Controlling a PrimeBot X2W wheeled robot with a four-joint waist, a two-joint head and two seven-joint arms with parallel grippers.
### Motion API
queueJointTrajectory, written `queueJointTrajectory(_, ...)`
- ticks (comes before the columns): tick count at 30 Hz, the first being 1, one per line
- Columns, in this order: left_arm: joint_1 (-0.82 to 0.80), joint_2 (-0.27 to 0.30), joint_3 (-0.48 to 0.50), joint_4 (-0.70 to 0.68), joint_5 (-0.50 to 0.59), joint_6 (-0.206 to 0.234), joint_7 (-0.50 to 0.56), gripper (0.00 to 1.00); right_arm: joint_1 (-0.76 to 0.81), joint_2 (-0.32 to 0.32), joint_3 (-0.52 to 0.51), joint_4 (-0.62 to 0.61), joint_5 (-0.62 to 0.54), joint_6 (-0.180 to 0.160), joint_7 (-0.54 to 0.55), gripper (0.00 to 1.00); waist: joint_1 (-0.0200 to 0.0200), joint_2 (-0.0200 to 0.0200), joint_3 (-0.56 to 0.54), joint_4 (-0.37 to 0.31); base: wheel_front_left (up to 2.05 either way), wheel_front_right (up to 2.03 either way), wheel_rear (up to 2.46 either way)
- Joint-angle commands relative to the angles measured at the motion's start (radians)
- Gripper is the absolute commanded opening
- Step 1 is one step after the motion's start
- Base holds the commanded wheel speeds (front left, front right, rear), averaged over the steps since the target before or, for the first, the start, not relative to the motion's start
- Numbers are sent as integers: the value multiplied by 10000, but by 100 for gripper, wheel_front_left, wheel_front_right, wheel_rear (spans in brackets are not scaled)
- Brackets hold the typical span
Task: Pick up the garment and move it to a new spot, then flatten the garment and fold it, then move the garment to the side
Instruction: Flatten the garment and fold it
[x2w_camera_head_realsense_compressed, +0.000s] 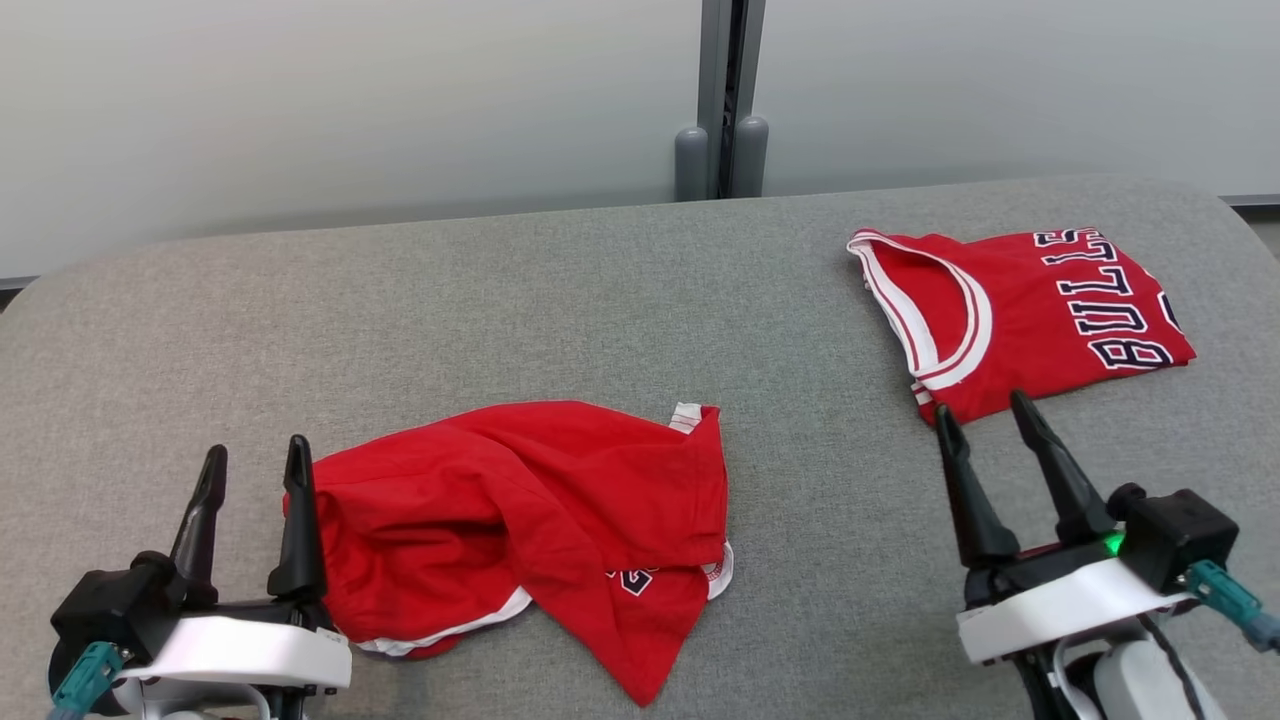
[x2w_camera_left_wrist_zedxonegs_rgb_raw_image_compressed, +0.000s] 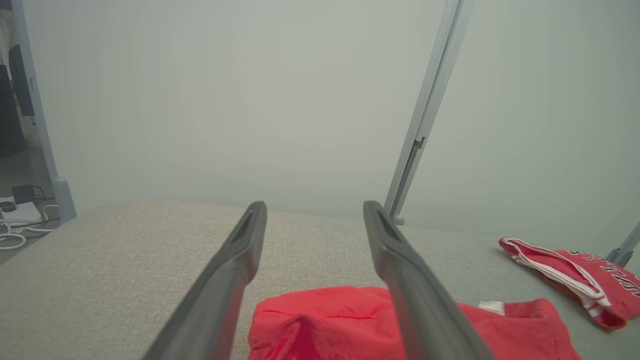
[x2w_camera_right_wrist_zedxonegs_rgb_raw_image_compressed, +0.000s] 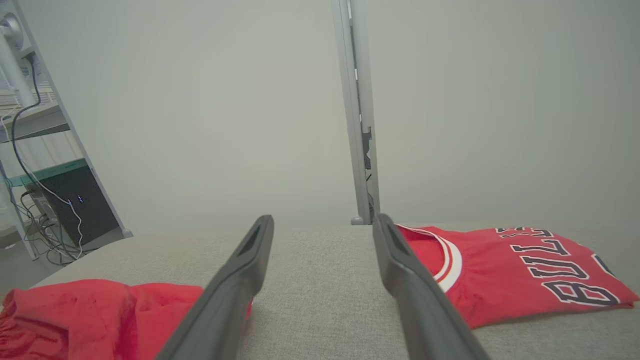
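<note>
— Checking the surface?
— Grey cushion (x2w_camera_head_realsense_compressed: 600, 300) under a frosted wall (x2w_camera_head_realsense_compressed: 350, 100). The crumpled garment (x2w_camera_head_realsense_compressed: 530, 520) lay well left of the folded jersey (x2w_camera_head_realsense_compressed: 1030, 310).
— Arms?
— Right gripper (x2w_camera_head_realsense_compressed: 981, 403) sat just before the jersey, left gripper (x2w_camera_head_realsense_compressed: 256, 447) far left of it; both fingers-up, spread, empty.

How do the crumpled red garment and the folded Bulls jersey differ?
The crumpled garment lies bunched and wrinkled; the Bulls jersey lies folded flat. The crumpled garment is near the front, the Bulls jersey at the far right. The Bulls jersey shows full lettering, the crumpled garment only a scrap. Both are red with white trim.
</note>
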Motion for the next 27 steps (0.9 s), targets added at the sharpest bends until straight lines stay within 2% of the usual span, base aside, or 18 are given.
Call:
queueJointTrajectory(1,-31,-81,124,51,142,-135,-10,100,41,-127,236,-41,27,6,-42,100,0,0,-8,12,0,0,0)
queueJointTrajectory(3,-30,-120,178,84,194,-195,-12,100,32,-214,490,-71,70,6,-40,100,0,0,-14,30,0,0,0)
queueJointTrajectory(9,-101,-461,338,303,460,-540,-11,100,-96,-1268,2910,-51,571,6,143,100,0,0,-25,356,0,0,0)
queueJointTrajectory(14,-145,-693,524,450,636,-771,-12,100,-429,-1733,4547,191,726,6,470,100,0,0,-28,753,0,0,0)
queueJointTrajectory(21,-238,-1003,689,655,844,-1041,-12,100,-910,-1800,6545,1085,1648,4,1635,100,0,0,-26,1304,0,0,0)
queueJointTrajectory(27,-271,-1213,850,801,988,-1228,-11,100,-1335,-1749,7420,1866,2601,6,2542,100,0,0,-3,1740,0,0,0)
